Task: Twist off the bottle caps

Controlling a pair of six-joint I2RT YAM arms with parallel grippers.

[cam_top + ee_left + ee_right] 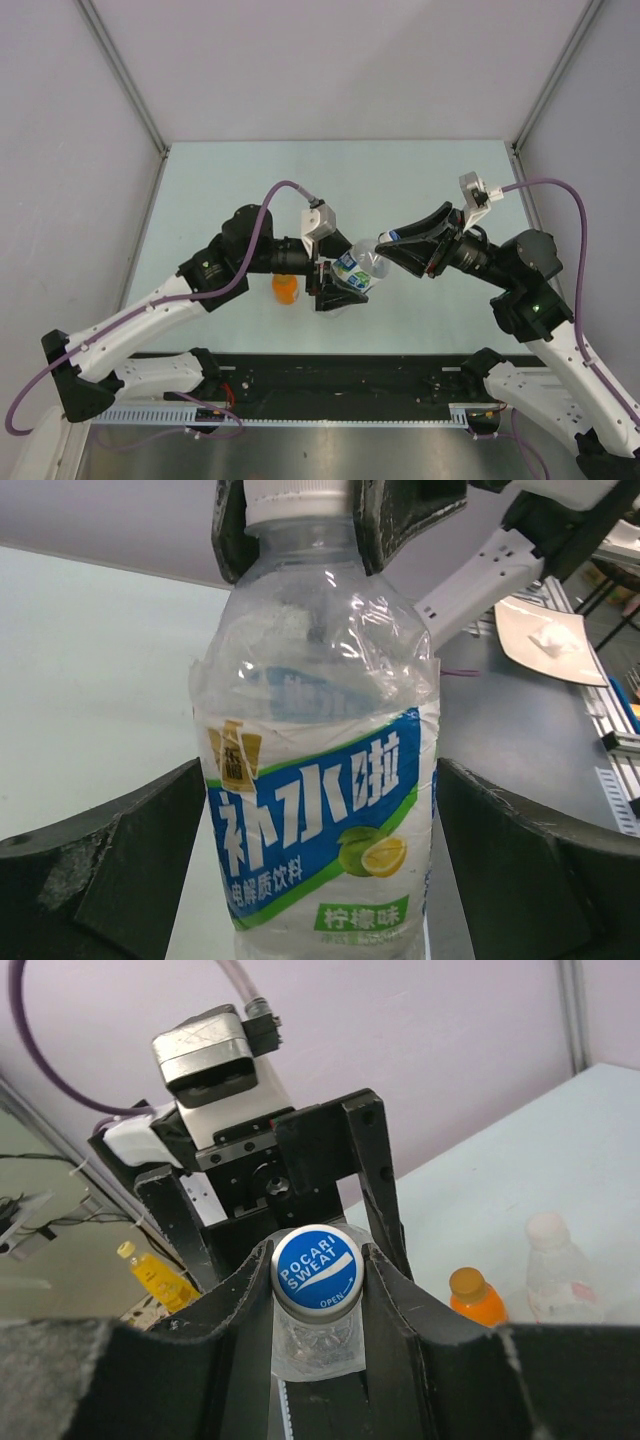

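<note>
A clear bottle with a blue-white label [360, 265] [320, 780] hangs tilted above the table between both arms. Its blue cap [316, 1267] [388, 237] is clamped in my right gripper [316, 1255] [392, 245], which is shut on it. My left gripper [320, 770] [335, 285] is open, its fingers [130, 860] flanking the bottle's labelled body with hardly any gap. An orange bottle [286, 289] [475, 1305] with an orange cap [467, 1282] stands on the table. Beside it stands a clear bottle [560, 1280] with a white cap [548, 1228].
The pale table [250, 190] is walled by white panels at the back and sides. A black rail with the arm bases [340, 385] runs along the near edge. A yellow bottle [155, 1275] stands beyond the table, behind the left arm.
</note>
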